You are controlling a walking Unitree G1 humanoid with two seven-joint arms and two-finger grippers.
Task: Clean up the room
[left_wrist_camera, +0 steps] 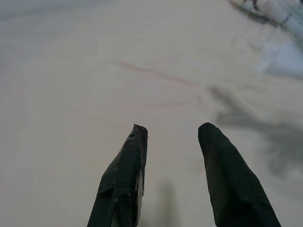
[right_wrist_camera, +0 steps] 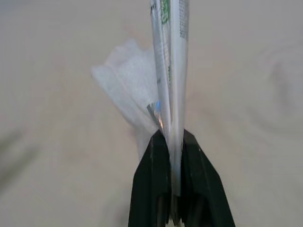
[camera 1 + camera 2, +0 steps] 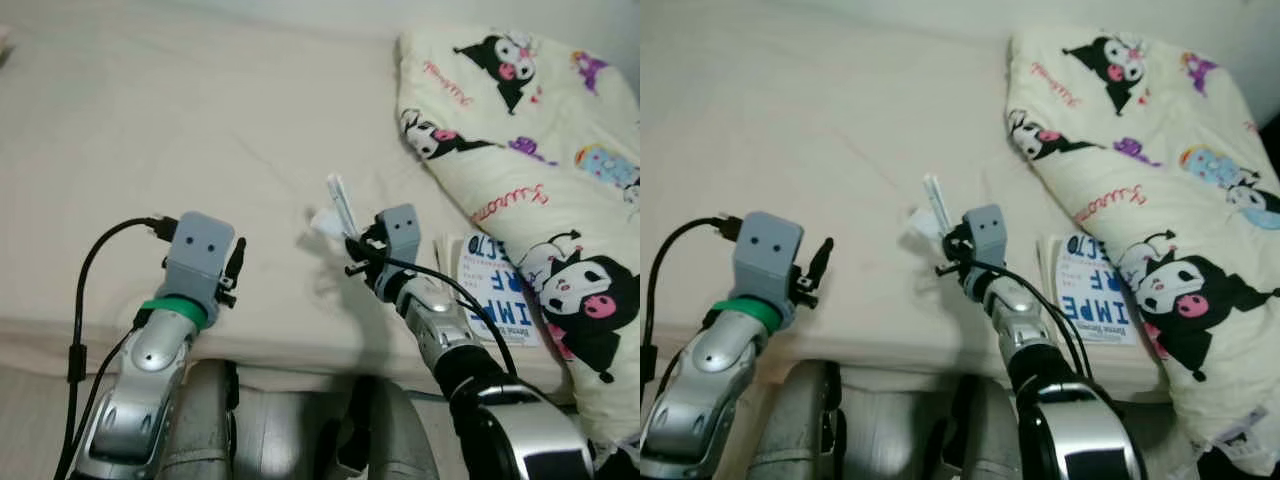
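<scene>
I have a flat white wrapper (image 2: 170, 71) pinched edge-on between the fingers of my right gripper (image 2: 174, 142), with a crumpled bit of white tissue (image 2: 125, 90) hanging off one side of it. I hold it by its lower end so that the rest stands up clear of the bed (image 3: 150, 130); that way the sheet does not drag along with it, and litter of this kind (thin, light, no stiffness) is easiest kept by a tight squeeze on its flat faces. It hangs above the bed's near edge, about midway along what I can see of it, not touching the sheet as far as I can judge.

My right arm reaches forward and up from the lower right, forearm slanted toward the middle of the bed, wrist cocked so the fingers point away from me and slightly downward. Just beside that forearm, at the near edge, lies a printed booklet (image 3: 495, 290) with blue lettering, partly tucked under the cartoon-print quilt (image 3: 540, 150) bunched toward the bed's right side.

My left gripper (image 1: 173, 137) hovers over the bare sheet near the near edge on the left, fingers spread apart and holding nothing, forearm raised steeply from below.

I judge the next step is carrying the wrapper to a bin.
</scene>
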